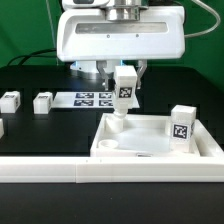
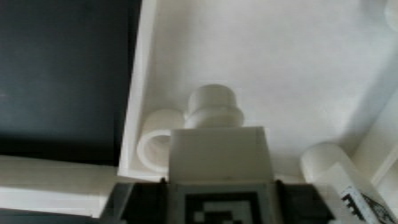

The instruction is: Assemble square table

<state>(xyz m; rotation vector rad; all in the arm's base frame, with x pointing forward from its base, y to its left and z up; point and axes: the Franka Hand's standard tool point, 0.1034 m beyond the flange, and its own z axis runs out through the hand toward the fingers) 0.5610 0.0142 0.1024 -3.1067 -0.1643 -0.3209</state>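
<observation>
In the exterior view, the claw (image 1: 125, 76) is clamped on a leg (image 1: 124, 100) above a corner of the tabletop (image 1: 150, 137) beneath it. A second leg (image 1: 181, 126) stands on that slab nearby, and other legs (image 1: 42, 101) lie loose, well apart. In the wrist view, the held leg's tip sits beside a socket (image 2: 160, 150), seemingly not yet seated.

Five legs (image 1: 125, 88) (image 1: 182, 125) (image 1: 42, 100) (image 1: 10, 100), one slab (image 1: 150, 138)

Slab (image 1: 150, 138) centre free — standing leg (image 1: 181, 126) blocks the exterior view's right side, held leg (image 1: 125, 88) the left; border wall (image 1: 40, 172) fences front.
</observation>
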